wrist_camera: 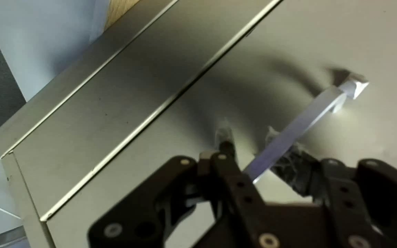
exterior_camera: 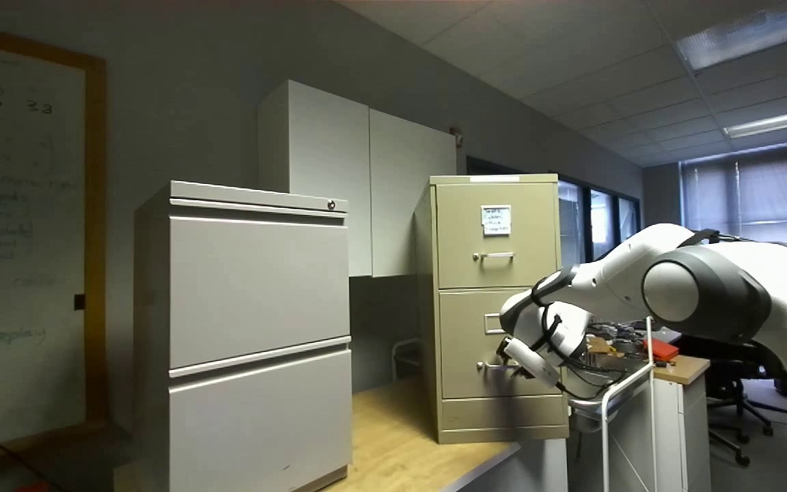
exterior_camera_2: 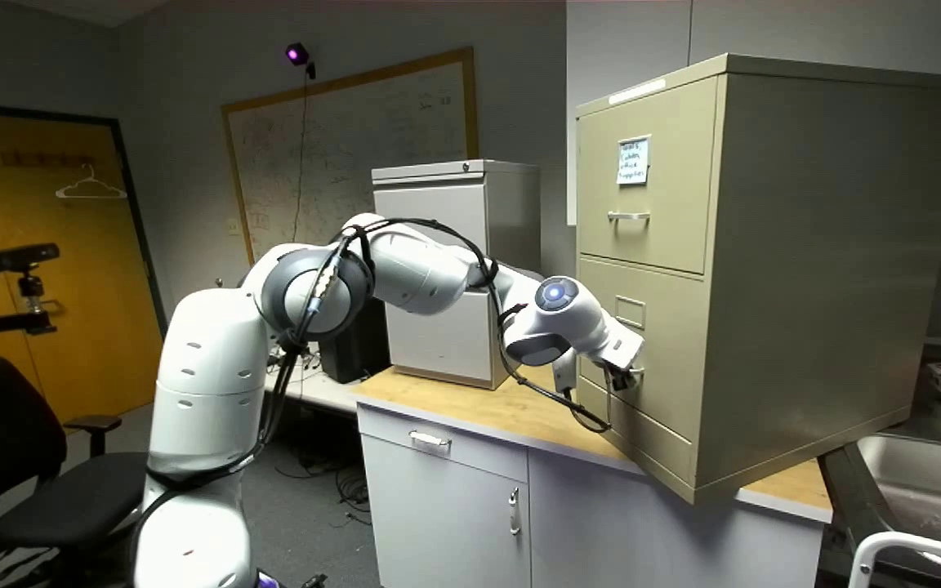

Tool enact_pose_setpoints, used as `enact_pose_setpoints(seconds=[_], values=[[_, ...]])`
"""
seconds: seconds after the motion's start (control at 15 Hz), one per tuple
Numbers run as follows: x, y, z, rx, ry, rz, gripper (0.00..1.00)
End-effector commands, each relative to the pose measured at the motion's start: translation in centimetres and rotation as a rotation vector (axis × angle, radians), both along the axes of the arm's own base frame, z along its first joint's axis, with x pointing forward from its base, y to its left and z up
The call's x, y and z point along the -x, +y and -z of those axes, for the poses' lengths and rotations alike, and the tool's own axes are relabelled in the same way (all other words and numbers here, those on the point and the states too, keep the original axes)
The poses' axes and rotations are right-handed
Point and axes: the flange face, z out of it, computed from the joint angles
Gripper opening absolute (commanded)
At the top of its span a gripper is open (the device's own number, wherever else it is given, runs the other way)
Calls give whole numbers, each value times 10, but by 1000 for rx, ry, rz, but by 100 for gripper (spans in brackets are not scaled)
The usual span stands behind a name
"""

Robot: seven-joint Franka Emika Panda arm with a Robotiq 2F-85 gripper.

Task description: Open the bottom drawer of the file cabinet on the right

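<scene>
The fingers (wrist_camera: 291, 168) stood a little apart astride the silver handle (wrist_camera: 295, 132), narrow but not visibly pinching: 1 fingertip showed behind the handle, the other in front with a gap; contact could not be told. That placing probably served to hook it for an outward pull. The file cabinet (exterior_camera_2: 813, 269) sat on the bench (exterior_camera: 393, 424) with a front corner overhanging the edge below the fingers, perhaps giving the drawer room to slide. The bottom drawer (exterior_camera: 465, 342), the lower of 2, had its face just beyond the fingertips and looked shut.
</scene>
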Motion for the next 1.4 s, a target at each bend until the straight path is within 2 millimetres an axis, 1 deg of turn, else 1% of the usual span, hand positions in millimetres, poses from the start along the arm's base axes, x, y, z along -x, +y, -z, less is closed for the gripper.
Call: enact_pose_setpoints(seconds=[0.0, 0.13, 0.2, 0.33, 0.53, 0.67, 0.73, 0.8, 1.0, 1.2, 1.33], values=[[33, 54, 10, -60, 68, -117, 8], [27, 62, -2, -38, 77, -119, 8], [20, 61, -15, -22, 78, -123, 8], [10, 60, -27, -8, 92, -125, 8], [4, 69, -24, -34, 124, -102, 8], [8, 76, -15, -48, 112, -93, 8], [17, 75, -8, -49, 101, -92, 8], [23, 73, -4, -51, 90, -85, 8], [40, 59, 0, -69, 27, -62, 8], [48, 45, 5, -120, -44, -55, 8], [56, 31, 11, -169, -96, -54, 8]])
